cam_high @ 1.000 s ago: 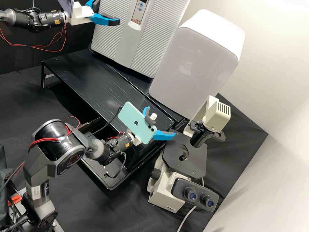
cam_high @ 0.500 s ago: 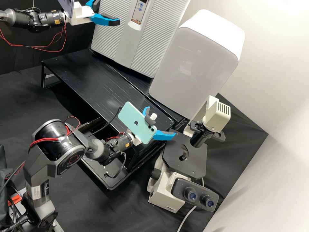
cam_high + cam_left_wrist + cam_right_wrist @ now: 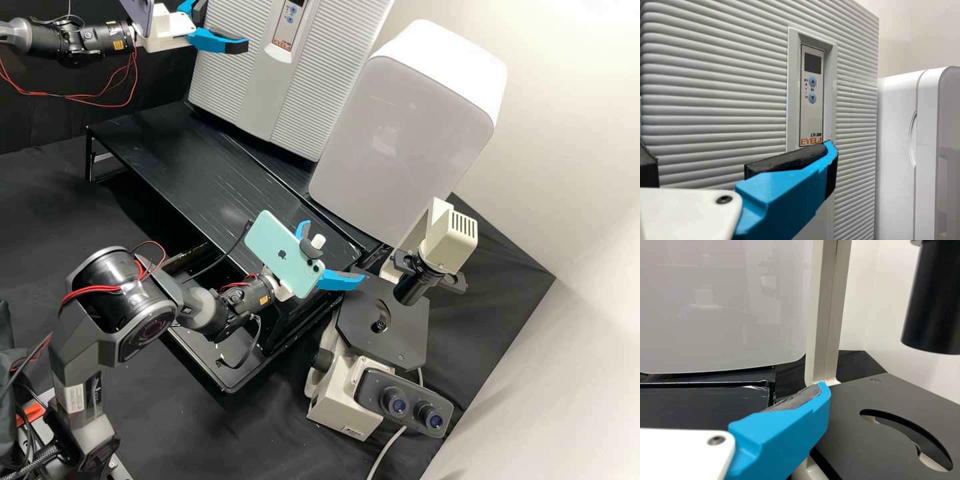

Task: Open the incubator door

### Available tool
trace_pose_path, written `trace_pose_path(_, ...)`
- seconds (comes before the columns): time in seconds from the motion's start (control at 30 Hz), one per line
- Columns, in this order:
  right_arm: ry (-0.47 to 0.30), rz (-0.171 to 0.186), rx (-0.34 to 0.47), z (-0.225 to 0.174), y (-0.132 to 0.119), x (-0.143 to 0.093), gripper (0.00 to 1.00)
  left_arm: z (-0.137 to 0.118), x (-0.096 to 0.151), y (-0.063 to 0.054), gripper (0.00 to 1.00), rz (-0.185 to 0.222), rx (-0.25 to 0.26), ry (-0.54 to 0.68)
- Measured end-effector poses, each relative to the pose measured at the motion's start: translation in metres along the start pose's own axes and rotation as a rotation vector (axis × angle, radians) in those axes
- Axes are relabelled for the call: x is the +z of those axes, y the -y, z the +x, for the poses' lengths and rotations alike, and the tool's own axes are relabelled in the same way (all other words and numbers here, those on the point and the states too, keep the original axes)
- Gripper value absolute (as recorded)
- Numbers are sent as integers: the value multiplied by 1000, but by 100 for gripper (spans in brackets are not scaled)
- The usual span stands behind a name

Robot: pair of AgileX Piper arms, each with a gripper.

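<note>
The grey ribbed incubator [image 3: 300, 87] stands at the high view's top, its door [image 3: 715, 90] closed as far as I see, with a control panel [image 3: 811, 95] on it. Beside its left edge, in front of the door, my left gripper [image 3: 223, 23] is open and empty. In the left wrist view that gripper [image 3: 737, 156] has its fingers spread before the ribbed door, one overlapping the area below the panel. My right gripper [image 3: 337, 255] is open between the black stand and the microscope; a phone hides part of it. The right wrist view shows this gripper [image 3: 732, 395] near the microscope stage.
A white glossy-fronted cabinet [image 3: 400, 133] stands right of the incubator. Both rest on a low black stand [image 3: 200, 167]. The microscope [image 3: 380, 327] is at lower right, its upper lamp housing [image 3: 450, 233] rising near the cabinet. Loose red wires [image 3: 100, 100] hang from the left arm.
</note>
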Motion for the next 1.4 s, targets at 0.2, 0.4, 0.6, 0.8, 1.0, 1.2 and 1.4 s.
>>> trace_pose_path(0.2,0,0,0,0,0,0,100,-1,1,1,0,-6,-2,-1)
trace_pose_path(0.4,0,0,0,0,0,0,100,-1,1,2,0,-7,-4,-2)
trace_pose_path(0.6,0,0,0,0,0,0,100,-2,1,3,0,-8,-6,-3)
trace_pose_path(0.8,0,0,0,0,0,0,100,-2,0,2,0,-24,0,-12)
trace_pose_path(1.0,0,0,0,0,0,0,100,-2,-1,2,0,-40,9,-21)
trace_pose_path(1.2,0,0,0,0,0,0,100,-4,-1,1,0,-48,14,-30)
trace_pose_path(1.4,0,0,0,0,0,0,100,-4,-1,0,0,-58,17,-39)
